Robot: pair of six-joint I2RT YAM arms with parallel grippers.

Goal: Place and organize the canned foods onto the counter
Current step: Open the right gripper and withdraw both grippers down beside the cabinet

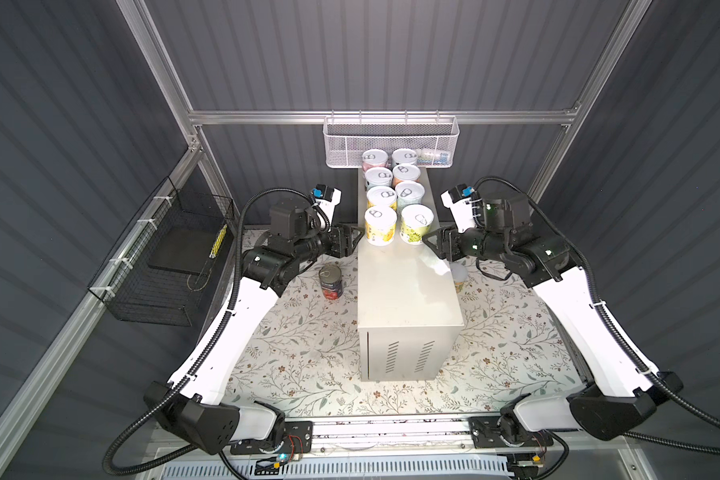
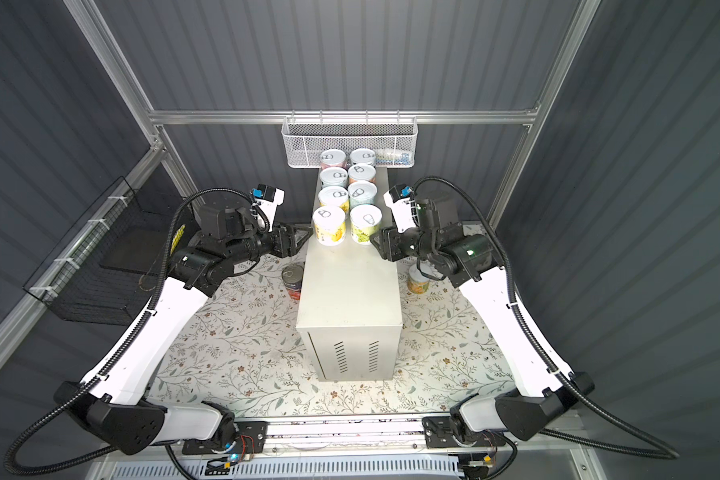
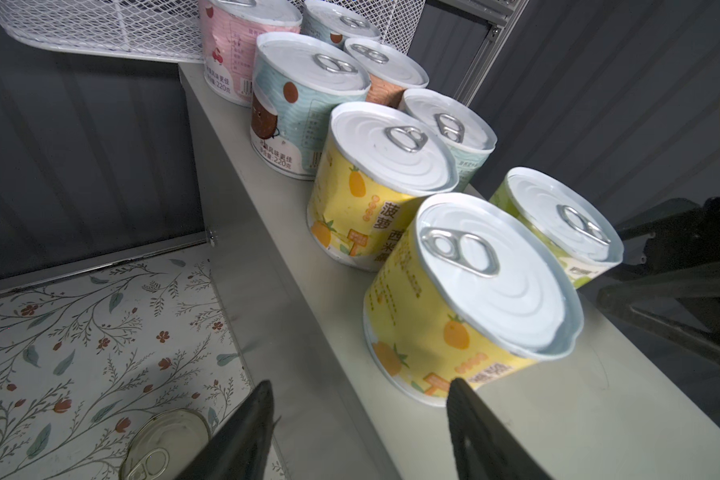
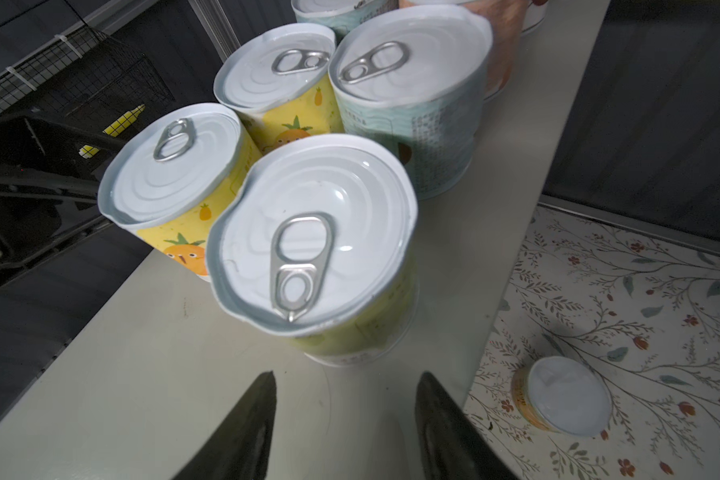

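While yellow pineapple can [image 3: 346, 199] reads "菠萝", blue coconut can [image 3: 296, 124] reads "220克"; left fingers [image 3: 242, 444], right fingers [image 4: 242, 436] both spread.

The counter [image 1: 408, 291] stands lengthwise on the table [image 1: 308, 353]. Eight cans [image 1: 381, 198] sit on its far half, two rows of four. The mesh basket [image 1: 350, 143] hangs behind its far end. My left gripper [image 1: 357, 236] is just left of the nearest pair, my right gripper [image 1: 429, 241] just right. On the table, the taller can [image 1: 331, 282] stands left of the counter, a small can [image 2: 417, 280] right of it.
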